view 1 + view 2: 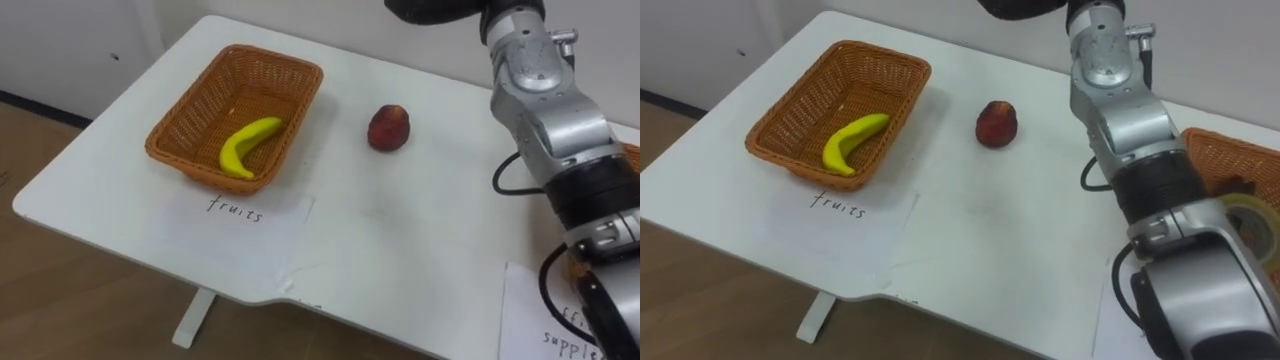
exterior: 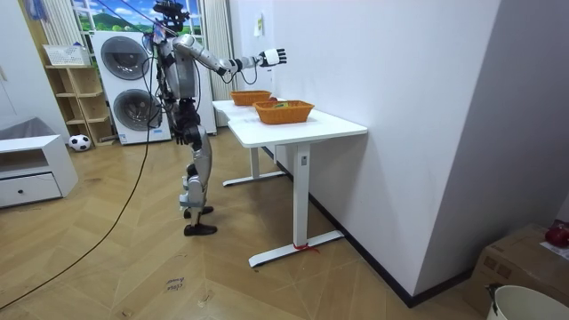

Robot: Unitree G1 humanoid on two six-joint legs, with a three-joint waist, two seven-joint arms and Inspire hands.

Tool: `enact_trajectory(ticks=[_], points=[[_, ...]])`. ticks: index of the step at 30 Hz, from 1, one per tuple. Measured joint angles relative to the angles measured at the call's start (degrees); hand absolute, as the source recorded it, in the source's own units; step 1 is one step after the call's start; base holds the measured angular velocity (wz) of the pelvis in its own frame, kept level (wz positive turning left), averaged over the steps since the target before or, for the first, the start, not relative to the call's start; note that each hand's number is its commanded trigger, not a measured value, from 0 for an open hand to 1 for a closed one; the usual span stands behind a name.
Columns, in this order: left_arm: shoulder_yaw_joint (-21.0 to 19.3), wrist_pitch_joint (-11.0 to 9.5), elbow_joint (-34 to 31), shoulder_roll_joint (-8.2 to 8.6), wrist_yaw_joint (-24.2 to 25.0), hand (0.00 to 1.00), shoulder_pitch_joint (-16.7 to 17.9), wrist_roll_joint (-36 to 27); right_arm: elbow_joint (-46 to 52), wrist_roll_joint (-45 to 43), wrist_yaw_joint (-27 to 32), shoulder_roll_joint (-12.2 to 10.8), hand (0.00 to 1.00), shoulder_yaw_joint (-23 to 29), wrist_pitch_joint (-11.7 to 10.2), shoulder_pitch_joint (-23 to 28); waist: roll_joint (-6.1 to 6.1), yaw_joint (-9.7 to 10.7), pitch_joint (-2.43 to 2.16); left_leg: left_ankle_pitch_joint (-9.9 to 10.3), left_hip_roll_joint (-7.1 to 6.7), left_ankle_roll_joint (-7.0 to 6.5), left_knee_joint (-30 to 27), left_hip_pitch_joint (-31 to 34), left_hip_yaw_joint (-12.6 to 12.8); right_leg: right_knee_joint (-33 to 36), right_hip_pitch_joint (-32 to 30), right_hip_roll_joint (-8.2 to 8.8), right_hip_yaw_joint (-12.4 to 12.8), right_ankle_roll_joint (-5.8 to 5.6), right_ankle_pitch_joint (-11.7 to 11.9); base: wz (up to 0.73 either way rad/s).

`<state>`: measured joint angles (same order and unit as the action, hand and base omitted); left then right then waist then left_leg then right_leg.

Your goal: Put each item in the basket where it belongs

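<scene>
A yellow banana (image 1: 248,145) lies in the wicker fruit basket (image 1: 165,135) at the table's left. A red fruit (image 1: 388,128) sits on the bare white table (image 1: 380,240) to the right of that basket. A second wicker basket (image 1: 1225,160) stands at the right edge and holds a roll of tape (image 1: 1252,225). My right forearm (image 1: 545,110) rises past the red fruit and out of the top of the eye views. In the room view my right hand (image 2: 272,58) is held high over the table with its fingers spread. My left hand (image 2: 181,135) hangs by my hip.
A paper label (image 1: 235,210) lies in front of the fruit basket, and another (image 1: 540,320) at the near right. I stand at the table's long side. A wall runs close behind the table. Washing machines (image 2: 124,84) and a shelf stand behind me.
</scene>
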<state>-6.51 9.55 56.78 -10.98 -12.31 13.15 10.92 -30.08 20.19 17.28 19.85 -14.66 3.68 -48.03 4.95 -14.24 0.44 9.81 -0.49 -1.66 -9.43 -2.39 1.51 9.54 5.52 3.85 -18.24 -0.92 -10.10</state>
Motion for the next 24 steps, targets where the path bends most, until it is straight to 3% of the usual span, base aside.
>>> enact_trajectory(ticks=[12,24], points=[[-0.10,-0.75,-1.17,0.38,-0.06,0.00,-0.43,3.38,-0.99,2.51,1.23,0.00,0.00,2.44,-1.31,0.70,-0.25,0.25,0.13,0.00,-0.05,0.00,-0.17,0.23,0.22,-0.04,-0.01,0.04,0.04,0.00,0.00,0.01],[-0.01,0.16,-1.72,1.55,-1.00,0.00,-0.45,3.67,-3.68,4.53,-1.92,0.00,0.00,2.47,-1.11,5.49,-1.62,-0.01,-0.29,-0.01,-0.16,0.01,-0.20,1.13,0.57,0.01,-1.08,0.06,-0.16,0.01,0.01,0.00]])
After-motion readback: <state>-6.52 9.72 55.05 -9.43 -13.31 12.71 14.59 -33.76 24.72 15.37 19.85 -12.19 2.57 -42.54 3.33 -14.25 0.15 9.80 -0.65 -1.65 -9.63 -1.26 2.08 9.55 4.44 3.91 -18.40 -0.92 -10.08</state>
